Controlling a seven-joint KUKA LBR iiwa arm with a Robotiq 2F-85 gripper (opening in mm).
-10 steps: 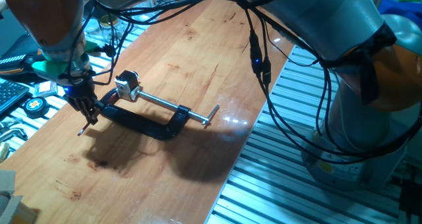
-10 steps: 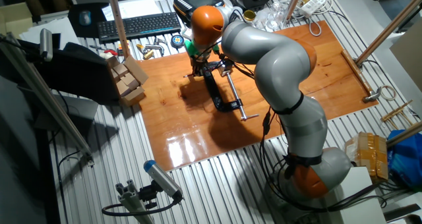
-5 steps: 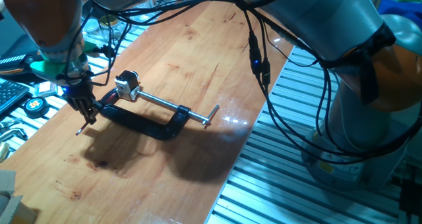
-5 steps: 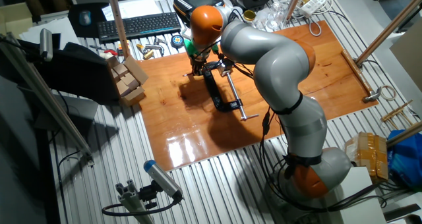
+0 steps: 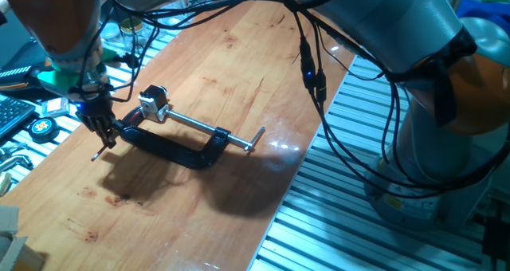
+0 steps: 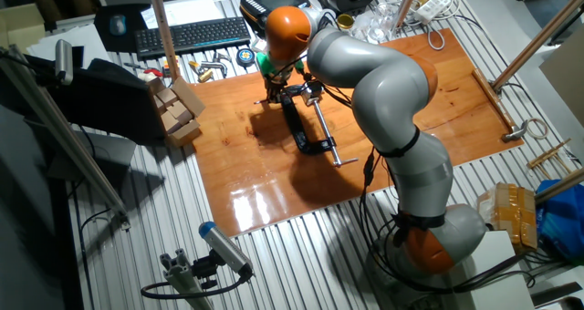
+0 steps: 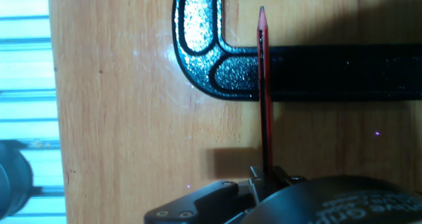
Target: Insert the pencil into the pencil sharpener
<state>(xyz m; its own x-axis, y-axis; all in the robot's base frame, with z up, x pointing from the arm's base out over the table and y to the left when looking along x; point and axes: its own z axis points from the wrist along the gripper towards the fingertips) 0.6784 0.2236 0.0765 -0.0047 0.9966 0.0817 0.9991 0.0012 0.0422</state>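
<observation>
My gripper (image 5: pixel 103 135) is shut on the red pencil (image 7: pixel 264 92), which sticks out past the fingers with its dark tip forward. In the hand view the pencil's tip lies just past the frame of the black C-clamp (image 7: pixel 217 66), and the gripper (image 7: pixel 266 176) shows at the bottom edge. In one fixed view the pencil (image 5: pixel 97 153) slants down toward the wooden table (image 5: pixel 239 64), just left of the clamp (image 5: pixel 171 150). The pencil sharpener (image 5: pixel 153 102), a small silver-white block with a black top, stands beside the clamp's screw end, to the right of the gripper (image 6: pixel 272 95).
The clamp's silver screw rod (image 5: pixel 203 127) runs right toward the table's edge. A keyboard (image 6: pixel 187 35) and small tools (image 5: pixel 38 126) lie beyond the table's left side. Wooden blocks (image 6: pixel 178 109) sit at one corner. Cables (image 5: pixel 315 72) hang from the arm above the table.
The gripper with the pencil has barely moved. The clamp and sharpener have not moved.
</observation>
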